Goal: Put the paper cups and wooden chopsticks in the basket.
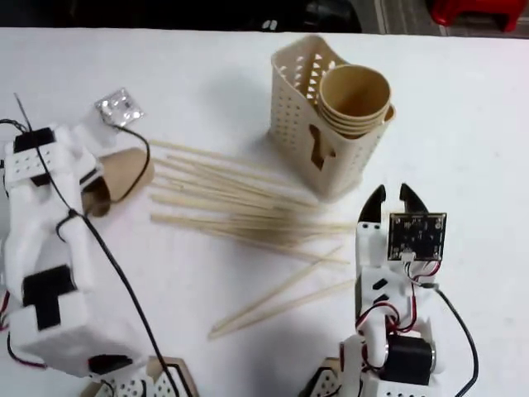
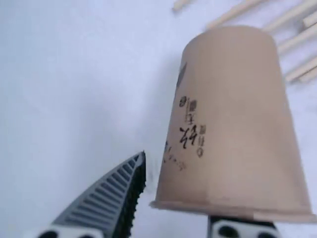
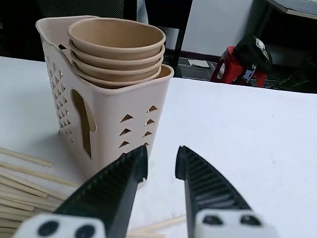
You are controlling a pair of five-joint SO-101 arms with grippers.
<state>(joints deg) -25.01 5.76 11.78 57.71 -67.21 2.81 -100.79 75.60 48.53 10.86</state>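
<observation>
R gripper (image 3: 161, 161) near basket (image 3: 116, 101) corner

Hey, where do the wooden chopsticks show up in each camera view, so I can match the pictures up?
High view: the chopsticks lie scattered mid-table, between the paper cup and the basket.
Left wrist view: a few chopsticks lie on the table beyond the paper cup.
Right wrist view: several chopsticks lie beside the basket.
Shared landmark: the white table under them.

A white table (image 1: 207, 83), with a red stool (image 1: 473, 11) beyond on seemingly dark floor.
</observation>
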